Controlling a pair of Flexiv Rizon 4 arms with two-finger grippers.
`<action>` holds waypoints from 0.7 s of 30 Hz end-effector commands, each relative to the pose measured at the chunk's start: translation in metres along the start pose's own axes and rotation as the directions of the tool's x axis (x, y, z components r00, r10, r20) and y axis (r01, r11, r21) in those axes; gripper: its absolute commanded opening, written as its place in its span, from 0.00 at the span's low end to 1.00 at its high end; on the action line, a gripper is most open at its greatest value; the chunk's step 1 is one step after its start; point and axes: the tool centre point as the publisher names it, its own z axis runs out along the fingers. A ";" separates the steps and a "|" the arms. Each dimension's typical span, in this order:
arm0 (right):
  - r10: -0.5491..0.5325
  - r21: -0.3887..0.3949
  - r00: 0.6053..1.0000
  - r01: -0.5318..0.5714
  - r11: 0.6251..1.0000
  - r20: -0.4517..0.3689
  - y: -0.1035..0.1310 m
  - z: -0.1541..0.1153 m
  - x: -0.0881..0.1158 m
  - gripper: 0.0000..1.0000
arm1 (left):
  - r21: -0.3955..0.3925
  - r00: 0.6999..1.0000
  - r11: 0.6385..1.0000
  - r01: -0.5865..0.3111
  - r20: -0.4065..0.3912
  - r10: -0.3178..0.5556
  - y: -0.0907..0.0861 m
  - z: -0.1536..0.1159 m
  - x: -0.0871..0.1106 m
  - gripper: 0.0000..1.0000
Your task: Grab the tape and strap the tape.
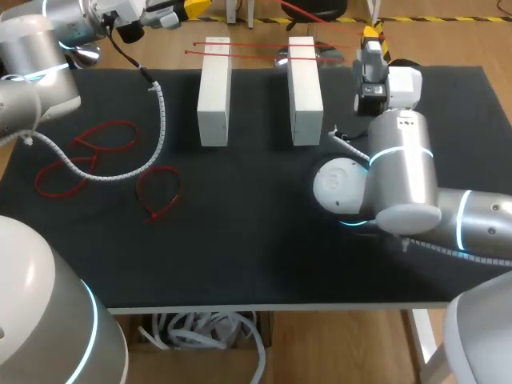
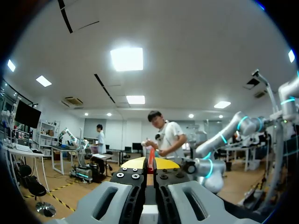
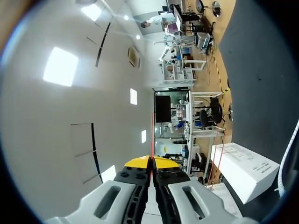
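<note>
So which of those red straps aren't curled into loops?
The two straight straps stretched across the far ends of the white blocks, and the one held up at the right gripper; the other straps, lying left of the blocks, are all looped.

A table (image 1: 264, 306) with a pale front edge is covered almost entirely by a black mat (image 1: 240, 232). Toward the far side of the mat stand two white rectangular blocks, the left block (image 1: 214, 92) and the right block (image 1: 305, 92). They look alike, long and narrow. They lie parallel, with their long sides running from near to far. A gap of black mat separates them. Their far ends reach about the mat's far edge.
</note>
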 end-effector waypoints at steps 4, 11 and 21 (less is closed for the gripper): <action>-0.023 -0.004 0.999 0.023 1.000 0.024 0.000 -0.003 -0.002 0.00 | -0.002 1.000 1.000 0.001 0.003 -0.001 -0.001 0.000 0.001 0.00; -0.043 0.002 0.999 0.043 0.999 0.026 -0.003 -0.005 -0.003 0.00 | -0.002 1.000 1.000 0.001 0.003 -0.001 -0.001 0.000 0.001 0.00; -0.074 0.016 0.997 0.073 0.997 0.027 -0.006 -0.007 -0.004 0.00 | -0.094 0.999 0.995 -0.044 -0.014 0.043 -0.004 -0.001 0.000 0.00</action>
